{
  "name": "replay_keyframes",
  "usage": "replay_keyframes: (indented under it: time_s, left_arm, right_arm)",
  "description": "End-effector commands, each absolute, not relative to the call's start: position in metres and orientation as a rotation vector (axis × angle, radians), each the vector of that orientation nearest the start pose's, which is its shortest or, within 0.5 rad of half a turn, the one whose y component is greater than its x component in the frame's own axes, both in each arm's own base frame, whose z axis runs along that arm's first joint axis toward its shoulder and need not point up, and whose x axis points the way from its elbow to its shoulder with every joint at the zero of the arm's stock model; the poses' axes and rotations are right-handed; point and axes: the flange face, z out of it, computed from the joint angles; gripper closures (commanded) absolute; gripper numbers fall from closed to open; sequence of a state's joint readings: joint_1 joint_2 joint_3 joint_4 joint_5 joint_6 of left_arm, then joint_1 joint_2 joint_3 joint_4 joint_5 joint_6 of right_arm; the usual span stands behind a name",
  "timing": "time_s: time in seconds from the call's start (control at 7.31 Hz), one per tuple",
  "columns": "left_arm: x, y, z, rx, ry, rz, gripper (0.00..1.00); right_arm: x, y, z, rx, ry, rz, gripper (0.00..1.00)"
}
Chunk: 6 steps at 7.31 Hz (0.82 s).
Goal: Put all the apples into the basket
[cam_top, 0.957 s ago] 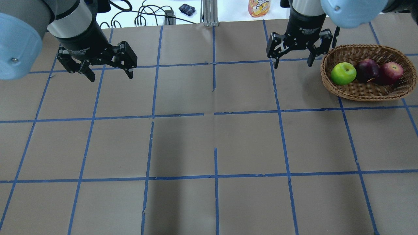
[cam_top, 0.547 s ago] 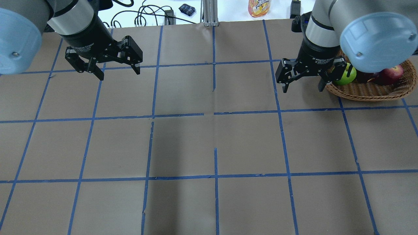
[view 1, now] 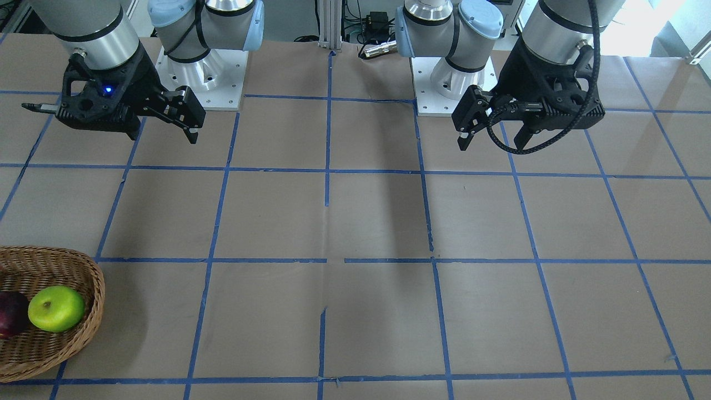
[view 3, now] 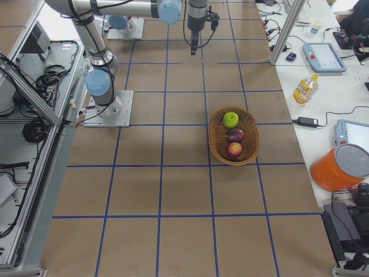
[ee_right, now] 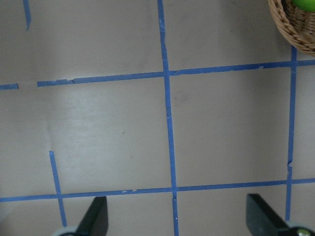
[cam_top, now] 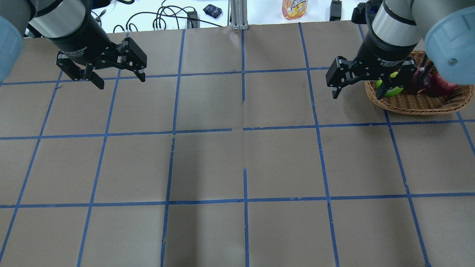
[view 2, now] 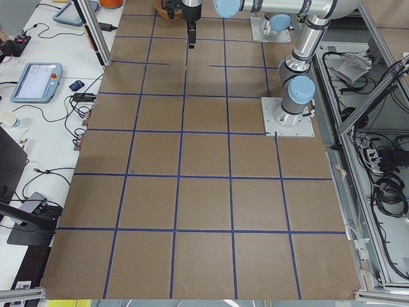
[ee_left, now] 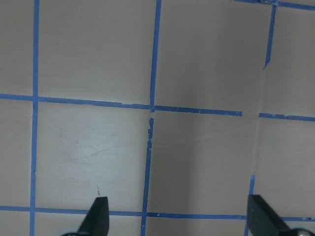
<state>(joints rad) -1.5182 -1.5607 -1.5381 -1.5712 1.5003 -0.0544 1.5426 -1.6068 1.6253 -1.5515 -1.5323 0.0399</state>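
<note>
The wicker basket [cam_top: 419,105] stands at the table's far right; it also shows in the front view [view 1: 95,294], the right side view [view 3: 214,138] and the right wrist view [ee_right: 295,29]. In it lie the green apple [view 3: 230,119] [view 1: 55,308] [cam_top: 392,91], the maroon apple [view 3: 234,135] [view 1: 11,314] and the red apple [view 3: 234,150] [cam_top: 443,84]. My right gripper [cam_top: 357,95] [view 1: 162,132] [ee_right: 179,216] is open and empty, high up just left of the basket. My left gripper [cam_top: 121,81] [view 1: 491,145] [ee_left: 179,216] is open and empty over the far left.
The brown table [cam_top: 245,155] carries a grid of blue tape. Beyond its far edge are cables [cam_top: 163,18], a metal post [cam_top: 237,15] and an orange bottle [cam_top: 294,9]. The right arm's wrist and gripper hide part of the basket from above.
My right arm has swung right and now covers part of the basket in the overhead view. My left gripper shifted slightly right, then back left. Both stayed open. The apples have not moved.
</note>
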Motion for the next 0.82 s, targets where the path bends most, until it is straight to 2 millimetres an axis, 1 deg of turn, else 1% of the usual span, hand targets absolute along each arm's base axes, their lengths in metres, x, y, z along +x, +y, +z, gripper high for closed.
replay_keyframes:
  time_s: [0.0,0.14,0.27,0.41,0.68]
  left_arm:
    - [-0.111,-0.497,0.509,-0.198,3.206,-0.029,0.00]
    - [-0.110,-0.486,0.518,-0.168,3.191,0.026,0.00]
    - [-0.103,-0.485,0.516,-0.091,3.123,0.041,0.00]
    - [-0.103,-0.485,0.516,-0.095,3.121,0.042,0.00]
    - [-0.101,-0.484,0.517,-0.097,3.111,0.040,0.00]
  right_arm:
    - [0.127,-0.472,0.479,0.114,3.076,0.088,0.00]
    - [0.120,-0.473,0.481,0.108,3.117,0.070,0.00]
    - [0.121,-0.472,0.496,0.101,3.130,0.060,0.00]
    - [0.121,-0.475,0.504,0.101,3.127,0.070,0.00]
    - [0.122,-0.474,0.500,0.101,3.125,0.089,0.00]
